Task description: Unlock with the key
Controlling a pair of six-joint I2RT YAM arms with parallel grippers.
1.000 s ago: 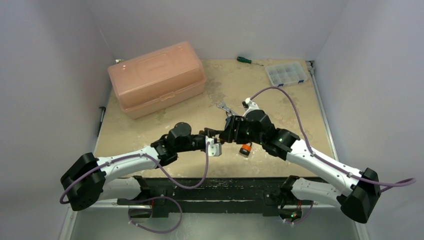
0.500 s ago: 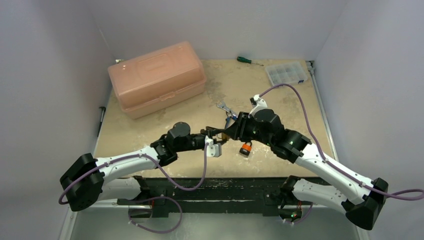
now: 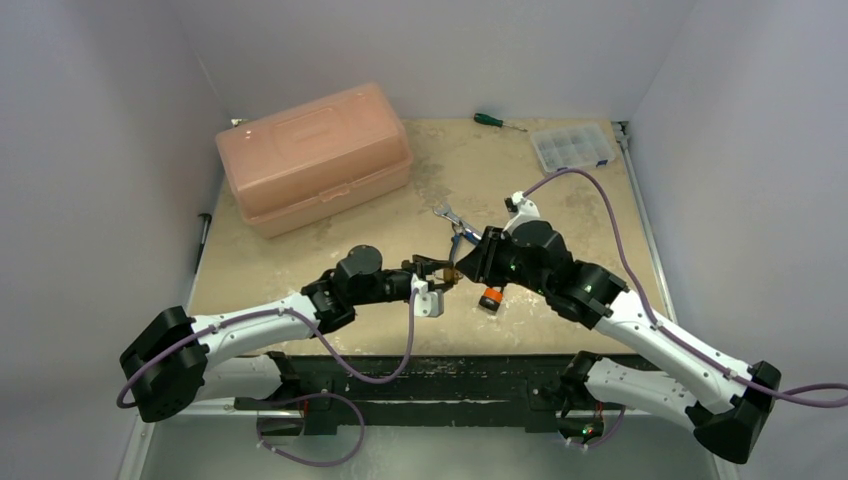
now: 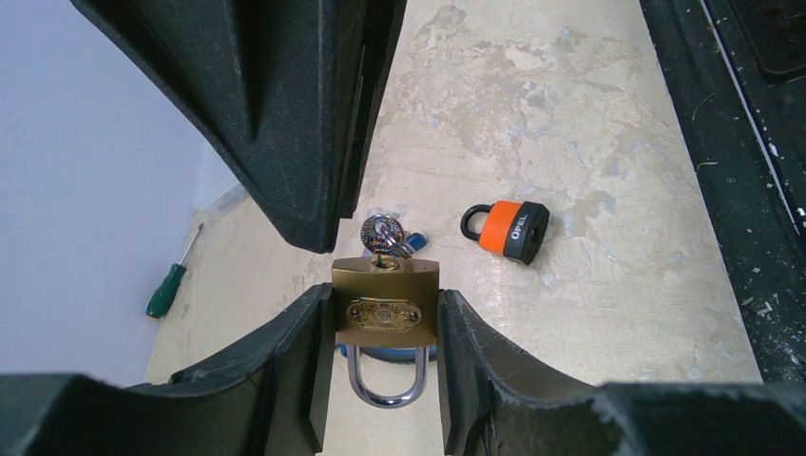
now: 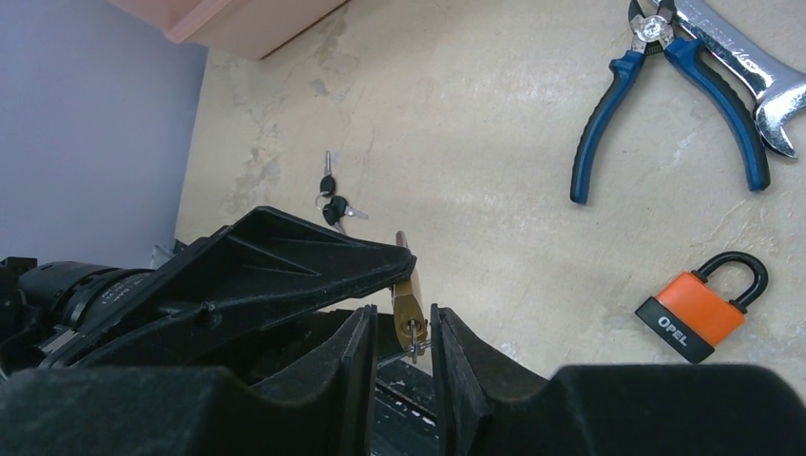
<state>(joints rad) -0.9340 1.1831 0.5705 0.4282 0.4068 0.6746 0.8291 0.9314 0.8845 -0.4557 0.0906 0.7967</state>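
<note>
My left gripper [image 4: 385, 332] is shut on a brass padlock [image 4: 385, 304] and holds it above the table, shackle toward the wrist. A key [image 4: 382, 233] on a ring sits in the keyhole. In the top view the left gripper [image 3: 440, 272] and right gripper [image 3: 462, 262] meet over the table's front middle. In the right wrist view the right gripper [image 5: 402, 323] is narrowly open. Its fingers stand on either side of the key [image 5: 415, 344] below the padlock [image 5: 409, 304], with a small gap on each side.
An orange padlock [image 3: 490, 298] lies just right of the grippers. Blue pliers [image 5: 665, 104] and a wrench [image 5: 751, 66] lie behind it. Spare keys [image 5: 331, 204] lie on the table. A pink box [image 3: 313, 155], a green screwdriver [image 3: 490, 120] and a compartment case [image 3: 572, 147] stand at the back.
The right gripper has risen a little and partly closed, while it stays at the key. The left arm and the padlock have not moved.
</note>
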